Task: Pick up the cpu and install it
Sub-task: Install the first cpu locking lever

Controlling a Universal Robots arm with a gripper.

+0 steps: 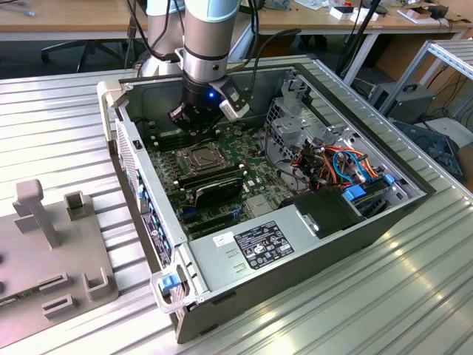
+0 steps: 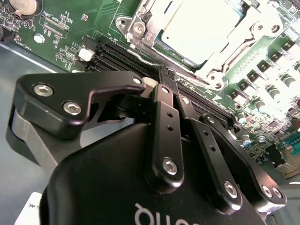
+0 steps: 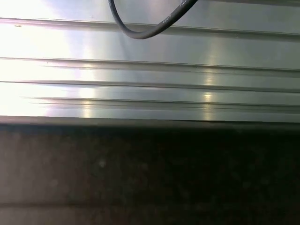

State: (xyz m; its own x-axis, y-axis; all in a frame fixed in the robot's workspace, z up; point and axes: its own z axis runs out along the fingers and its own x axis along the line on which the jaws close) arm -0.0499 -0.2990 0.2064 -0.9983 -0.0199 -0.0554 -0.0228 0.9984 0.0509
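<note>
Single arm working inside an open computer case (image 1: 151,211). The gripper (image 1: 198,124) hangs over the motherboard (image 1: 247,181), near the case's far wall in the exterior view.

Jaw state: in the second wrist view the two black fingers (image 2: 164,108) of the gripper (image 2: 168,77) converge until their tips meet. They are clenched, and nothing can be seen between them.

Task object: the cpu (image 2: 199,28) is not in the grasp. It lies flat ahead of the fingertips and apart from them, its pale metal top showing inside the shiny retention frame (image 2: 137,21) that surrounds it on the board.

Between jaws and cpu: a row of long black memory slots (image 2: 123,55) crosses the green board just past the fingertips, so the tips hover nearer to these slots than to the chip.

Behind the jaws: the gripper's glossy black body and linkage bars take up the near part of the second wrist view.

First wrist view: a ribbed, reflective metal surface (image 3: 150,75) crossed by a loop of black cable (image 3: 140,32) — with a dark band beneath it whose nature cannot be told.
</note>
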